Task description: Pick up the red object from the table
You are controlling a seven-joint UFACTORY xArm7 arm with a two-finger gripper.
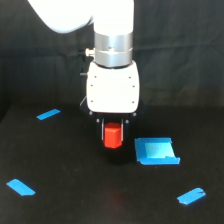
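I see the gripper [113, 134] pinching the red block [113, 136] between its two dark fingers [101, 131], one on each side of it. The block sits upright in the grip, its longer side running top to bottom, a flat face turned toward the camera and its top edge tucked up under the white gripper body [113, 89]. Its lower end appears to hang clear of the table [60, 170], with a dark patch on the surface right below it, though I cannot tell for certain whether any gap is there.

Just beside the block, to the exterior view's right, a blue square piece [156, 151] lies flat on the table, close to the fingers but not touching them. Three blue tape strips mark the black surface: one [48, 114] behind and to the exterior view's left, one [21, 187] in the near left corner, one [191, 196] in the near right. Above the gripper, a silver ring joins it to the white arm [90, 15]. A black cloth [185, 55] hangs behind everything.
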